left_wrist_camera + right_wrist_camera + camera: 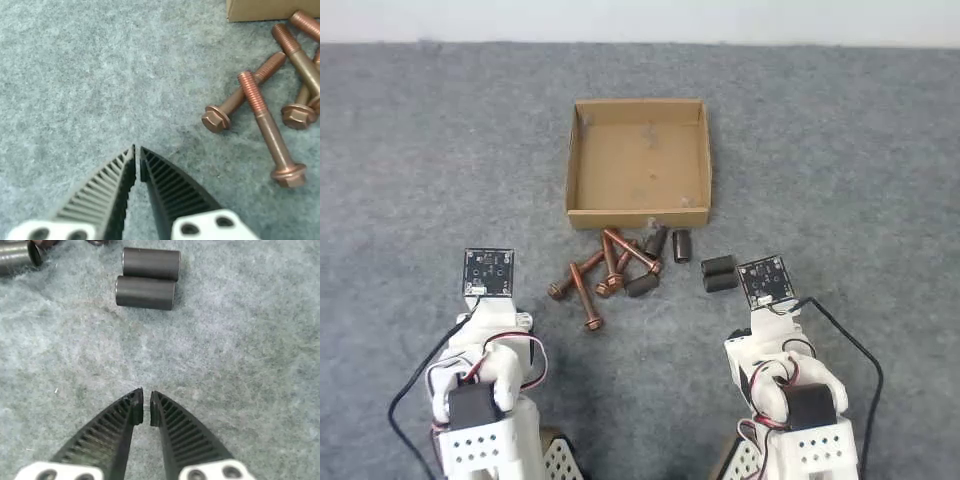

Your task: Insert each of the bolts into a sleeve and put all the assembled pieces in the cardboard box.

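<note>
Hovering pinched together and empty, our left gripper (137, 150) sits beside the copper bolts (265, 125), our right gripper (146, 395) near two sleeves (146, 292); we should open wide, grasping one bolt mid-shank.

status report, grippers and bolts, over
Left gripper shut, empty; right gripper shut, empty. Bolts and sleeves loose on carpet before box, none boxed. Bolts overlap in a pile.
</note>
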